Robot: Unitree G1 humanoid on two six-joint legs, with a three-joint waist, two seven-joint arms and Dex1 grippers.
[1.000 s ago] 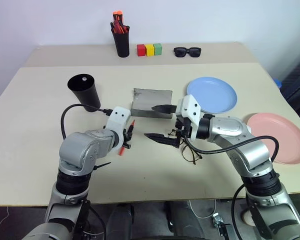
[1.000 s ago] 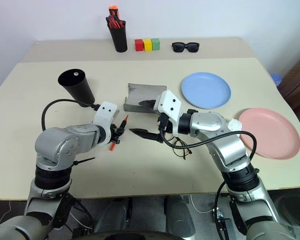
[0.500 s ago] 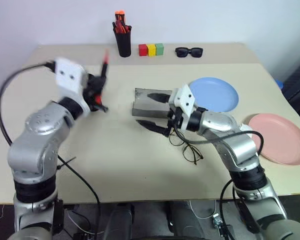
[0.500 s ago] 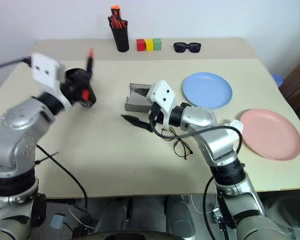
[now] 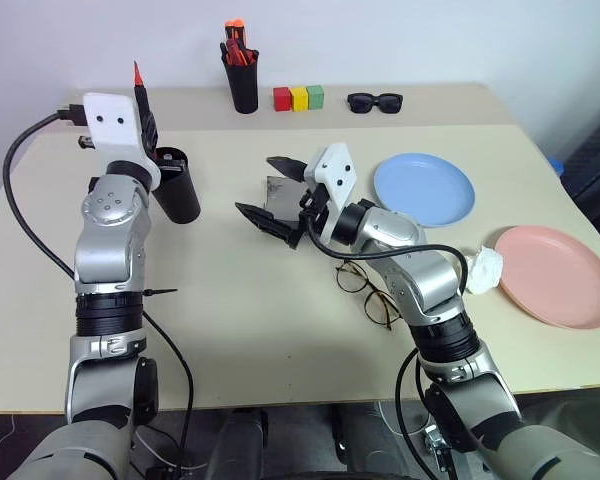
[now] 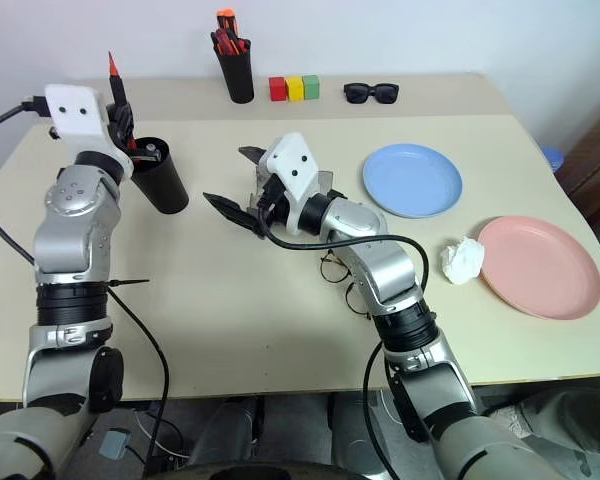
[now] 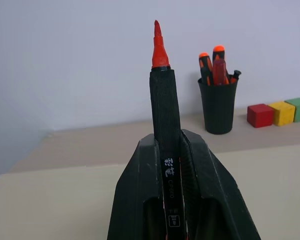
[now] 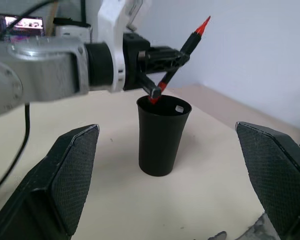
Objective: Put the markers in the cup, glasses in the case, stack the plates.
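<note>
We have the red marker (image 7: 166,130) pinched in the left gripper (image 6: 123,118), its jaws closed on the black middle section, and it stands nearly upright with the red tip pointing up, its lower end right at the rim of the cup (image 8: 161,135). To finish this step well, we judge that we should bring the marker's lower end squarely over the mouth of the cup, lower it until it is well inside, and only then let go, so it slides down the wall instead of bouncing off the rim or tipping the tumbler. The cup is tall, matte black and tapered, narrow at the base, so we would avoid pushing sideways on it; something small and pale sits inside near its rim, possibly the other marker's end, though we cannot tell. The right gripper (image 5: 271,190) hovers with its jaws wide apart and empty, well above the grey case (image 5: 278,188), pointing toward the cup. The glasses (image 5: 365,292) lie on the table (image 5: 260,320) near the right forearm, and the blue plate (image 5: 425,190) and pink plate (image 5: 558,275) sit apart, unstacked
</note>
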